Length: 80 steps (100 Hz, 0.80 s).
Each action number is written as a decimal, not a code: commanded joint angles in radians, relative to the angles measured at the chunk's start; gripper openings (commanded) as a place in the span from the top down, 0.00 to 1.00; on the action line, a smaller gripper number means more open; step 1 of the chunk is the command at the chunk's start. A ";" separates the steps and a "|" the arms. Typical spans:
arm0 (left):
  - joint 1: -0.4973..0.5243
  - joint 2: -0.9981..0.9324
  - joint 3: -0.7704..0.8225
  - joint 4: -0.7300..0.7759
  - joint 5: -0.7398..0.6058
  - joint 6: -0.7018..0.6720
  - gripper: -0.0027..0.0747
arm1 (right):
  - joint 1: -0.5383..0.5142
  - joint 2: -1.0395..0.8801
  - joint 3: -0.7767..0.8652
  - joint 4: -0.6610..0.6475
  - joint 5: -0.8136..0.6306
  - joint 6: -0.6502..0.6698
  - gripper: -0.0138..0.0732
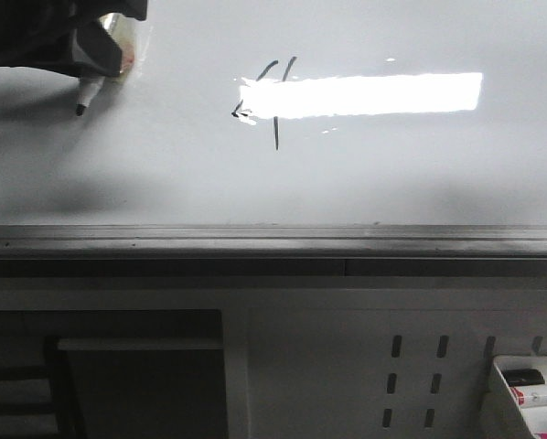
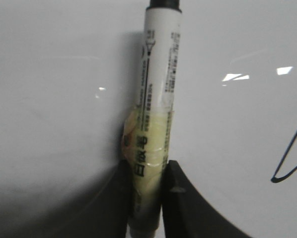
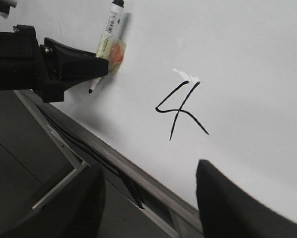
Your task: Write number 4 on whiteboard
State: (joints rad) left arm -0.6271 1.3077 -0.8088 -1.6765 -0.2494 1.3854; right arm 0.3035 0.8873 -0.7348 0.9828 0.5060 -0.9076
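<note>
The right end effector (image 3: 148, 198) waits near the rail, its fingers spread wide and holding nothing. The number 4 (image 3: 181, 110) looks complete, so I judge the step is a clean retreat: keep the marker (image 2: 156, 124) tip off the whiteboard (image 1: 145, 174). The left end effector (image 2: 147, 198) is clamped around the marker, well to the left of the figure.
</note>
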 commanded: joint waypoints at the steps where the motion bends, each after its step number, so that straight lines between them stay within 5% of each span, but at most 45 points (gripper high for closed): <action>1: 0.002 -0.005 -0.036 0.017 -0.008 -0.014 0.99 | -0.004 -0.013 -0.025 0.037 -0.039 -0.001 0.42; 33: 0.002 0.009 -0.036 0.040 -0.018 -0.014 0.96 | -0.004 -0.013 -0.025 0.037 -0.041 -0.001 0.42; 62: 0.002 0.009 -0.036 0.040 -0.015 -0.014 0.43 | -0.004 -0.013 -0.025 0.037 -0.041 -0.001 0.42; 80: 0.002 -0.027 -0.030 0.040 -0.015 0.018 0.37 | -0.009 -0.022 -0.025 0.022 -0.061 -0.001 0.42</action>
State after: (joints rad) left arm -0.6271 1.3339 -0.8153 -1.6506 -0.2573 1.3865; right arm 0.3035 0.8873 -0.7348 0.9809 0.4999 -0.9076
